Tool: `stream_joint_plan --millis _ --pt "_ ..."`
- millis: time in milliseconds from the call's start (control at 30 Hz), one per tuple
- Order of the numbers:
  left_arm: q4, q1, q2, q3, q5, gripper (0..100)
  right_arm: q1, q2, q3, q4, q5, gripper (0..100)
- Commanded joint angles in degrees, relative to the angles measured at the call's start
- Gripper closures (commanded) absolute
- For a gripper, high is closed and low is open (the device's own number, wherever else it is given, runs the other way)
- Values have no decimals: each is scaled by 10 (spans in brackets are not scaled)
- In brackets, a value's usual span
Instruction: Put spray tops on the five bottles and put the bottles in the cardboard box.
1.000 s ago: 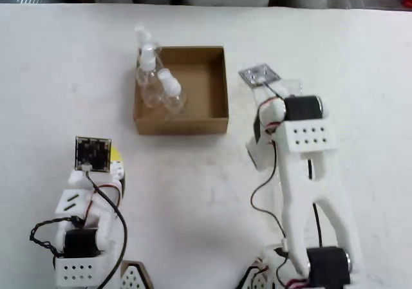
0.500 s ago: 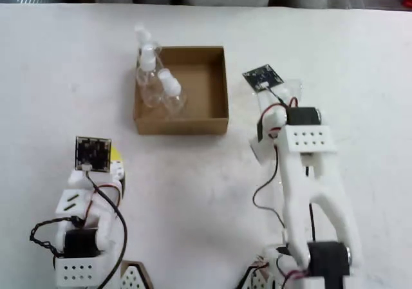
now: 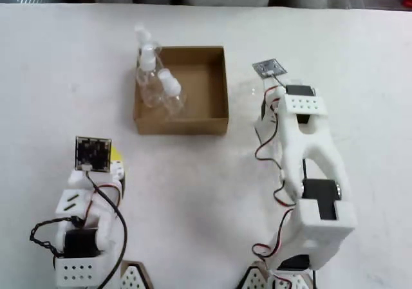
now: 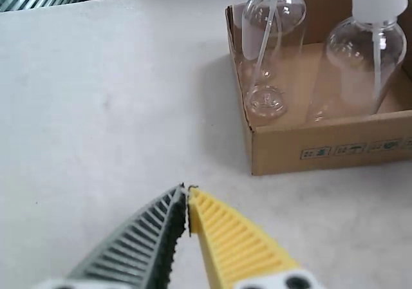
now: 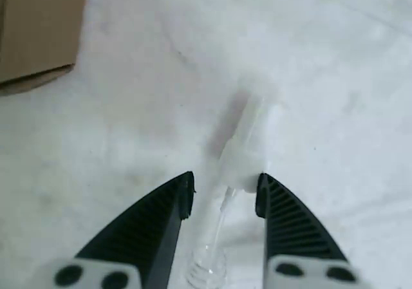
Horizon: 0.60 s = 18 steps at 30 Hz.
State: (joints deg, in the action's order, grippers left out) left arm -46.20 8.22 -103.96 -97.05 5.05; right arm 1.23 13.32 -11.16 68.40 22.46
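Observation:
A clear bottle with a white spray top (image 5: 239, 163) lies on the white table to the right of the cardboard box (image 3: 212, 118). My right gripper (image 5: 224, 189) stands open over it, one black finger on each side of the white collar. Three capped clear bottles (image 3: 168, 86) stand along the left side of the box; two of them (image 4: 270, 44) (image 4: 367, 64) show up close in the left wrist view. My left gripper (image 4: 187, 195) rests shut and empty near the table's front left, short of the box.
The right arm (image 3: 302, 141) stretches from the front edge up beside the box's right wall. The left arm (image 3: 87, 202) sits folded at the front left. Open table (image 3: 64, 76) lies left of and behind the box. The box's right half (image 3: 203, 86) holds nothing.
The right arm has stretched forward and tipped its wrist down over the lying bottle beside the box. The left arm and the bottles in the box have not moved.

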Motion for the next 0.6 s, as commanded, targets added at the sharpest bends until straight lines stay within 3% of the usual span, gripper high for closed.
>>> stream_joint_plan --millis 0,433,567 --pt "7 -6 -4 0 4 976 -3 14 44 -9 -6 813" --pt "7 -6 -4 0 4 976 -3 114 120 -19 -6 846" --pt "7 -6 -4 0 4 976 -15 114 135 -18 -6 976"
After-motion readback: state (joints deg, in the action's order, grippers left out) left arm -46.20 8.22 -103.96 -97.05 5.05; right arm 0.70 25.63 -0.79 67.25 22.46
